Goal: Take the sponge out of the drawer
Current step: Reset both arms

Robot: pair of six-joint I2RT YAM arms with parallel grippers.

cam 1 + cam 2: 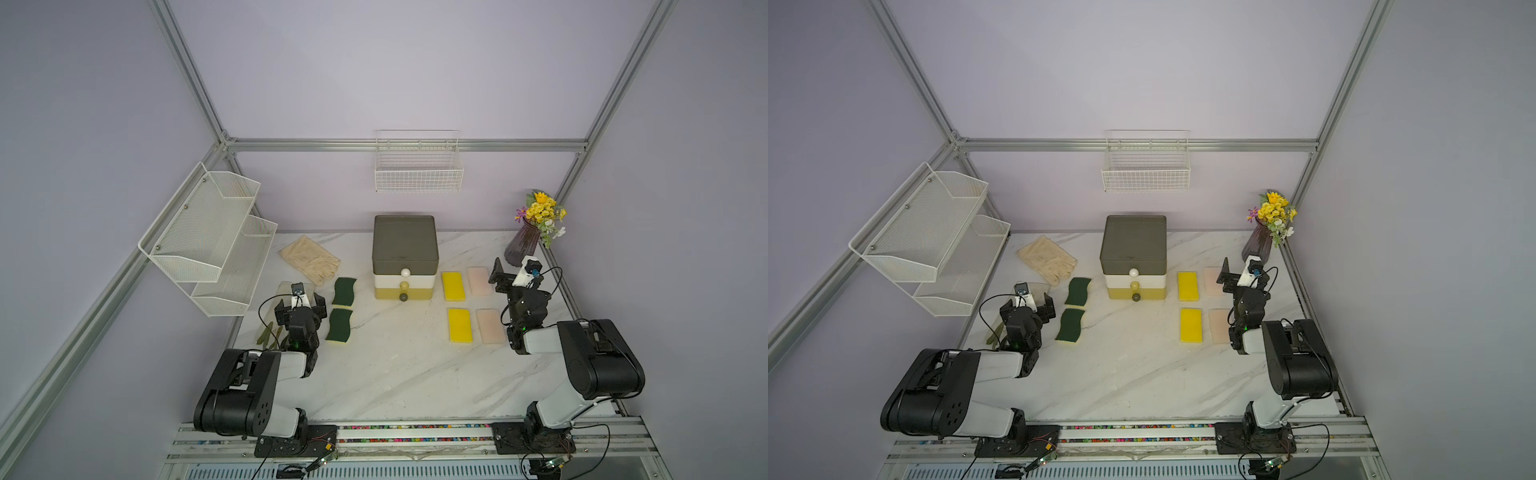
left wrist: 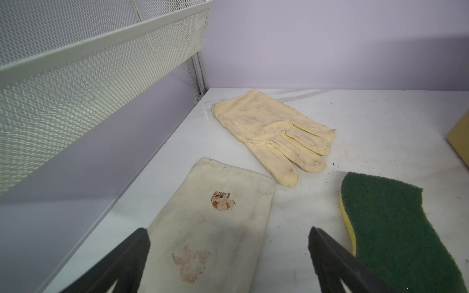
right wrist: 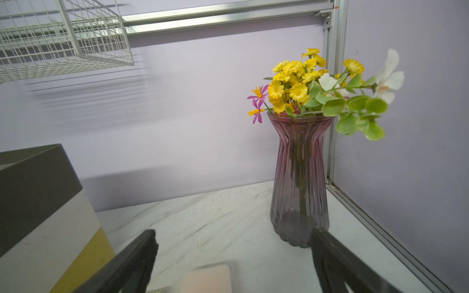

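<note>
The drawer unit (image 1: pixel 405 249) (image 1: pixel 1133 245) stands at the back middle of the table, with a dark top and three stacked drawers in grey, white and yellow. All three are pushed in, so the sponge inside is hidden. My left gripper (image 1: pixel 298 302) (image 2: pixel 228 232) is open, low over a stained white glove (image 2: pixel 208 228), left of the unit. My right gripper (image 1: pixel 515 274) (image 3: pixel 233 233) is open too, right of the unit, which shows in the right wrist view (image 3: pixel 38 203). Nothing sits between either pair of fingers.
Loose sponges lie on the table: two green (image 1: pixel 344 291) (image 1: pixel 339 325), two yellow (image 1: pixel 452 286) (image 1: pixel 459 325), two pink (image 1: pixel 479 281) (image 1: pixel 490 326). A cream glove (image 1: pixel 309 259) lies back left. A flower vase (image 1: pixel 521 247) stands back right. Mesh shelves (image 1: pixel 208 237) and a wire basket (image 1: pixel 417 166) hang on the walls.
</note>
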